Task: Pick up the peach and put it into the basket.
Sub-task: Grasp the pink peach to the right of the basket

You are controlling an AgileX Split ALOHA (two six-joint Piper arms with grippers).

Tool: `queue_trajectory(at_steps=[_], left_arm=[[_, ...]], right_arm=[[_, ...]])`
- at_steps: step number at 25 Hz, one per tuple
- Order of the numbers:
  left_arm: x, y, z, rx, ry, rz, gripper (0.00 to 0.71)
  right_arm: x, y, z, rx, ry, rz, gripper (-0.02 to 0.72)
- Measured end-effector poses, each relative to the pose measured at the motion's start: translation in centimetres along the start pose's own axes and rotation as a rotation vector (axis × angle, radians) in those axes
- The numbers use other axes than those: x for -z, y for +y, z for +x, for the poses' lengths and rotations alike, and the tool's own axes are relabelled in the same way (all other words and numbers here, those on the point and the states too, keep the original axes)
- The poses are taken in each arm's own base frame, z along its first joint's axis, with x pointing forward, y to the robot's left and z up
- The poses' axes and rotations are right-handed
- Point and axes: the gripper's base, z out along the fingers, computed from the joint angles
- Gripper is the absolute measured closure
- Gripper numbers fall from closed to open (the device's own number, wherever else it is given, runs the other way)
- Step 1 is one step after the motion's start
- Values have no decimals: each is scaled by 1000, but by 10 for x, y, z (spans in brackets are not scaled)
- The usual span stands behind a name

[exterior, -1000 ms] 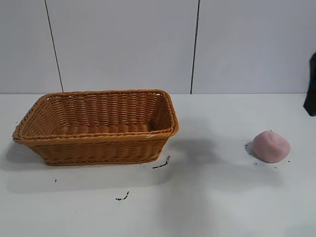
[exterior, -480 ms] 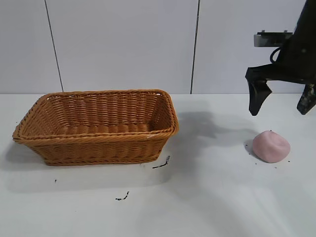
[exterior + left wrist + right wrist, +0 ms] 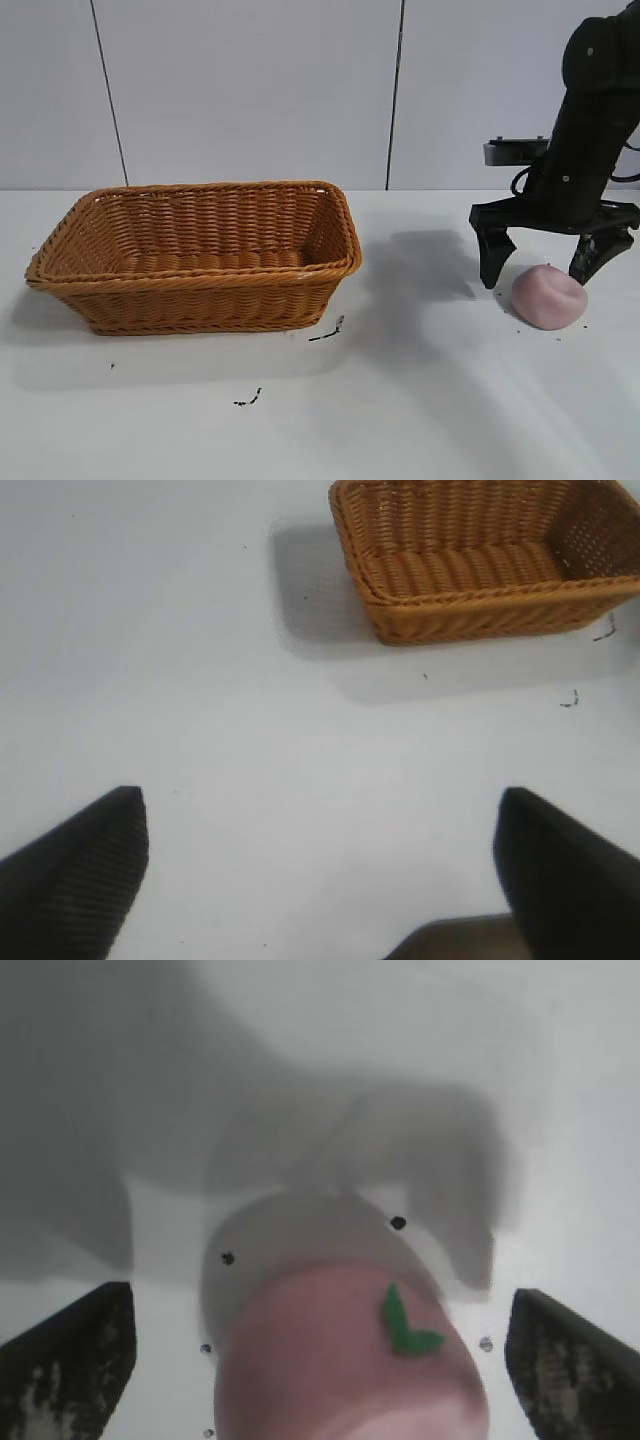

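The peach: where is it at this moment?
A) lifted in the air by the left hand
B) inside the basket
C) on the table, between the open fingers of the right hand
C: the peach rests on the table, the open right hand straddling it; the basket holds nothing.

Bare table [image 3: 430,400] lies between the basket [image 3: 200,255] at 9 o'clock and the peach [image 3: 549,297] at 3 o'clock. The right gripper [image 3: 545,270] straddles the peach, fingers spread with room either side.
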Motion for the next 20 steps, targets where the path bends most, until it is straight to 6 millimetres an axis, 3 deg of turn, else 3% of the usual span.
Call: queue_trajectory(at_steps=[9,11,15,17,20], left_arm=[[0,0,0,0,0,0,18],[0,0,0,0,0,0,18],[0,0,0,0,0,0,18],[0,0,0,0,0,0,18],[0,0,0,0,0,0,18]], right_arm=[[-12,0,4,-1,49,-3,20],[-12,0,5,-2,58,-3,143],[-11,0,6,0,84,-3,549],[-6,0,6,1,80,-3,622],[10,0,4,3,48,-3,657]])
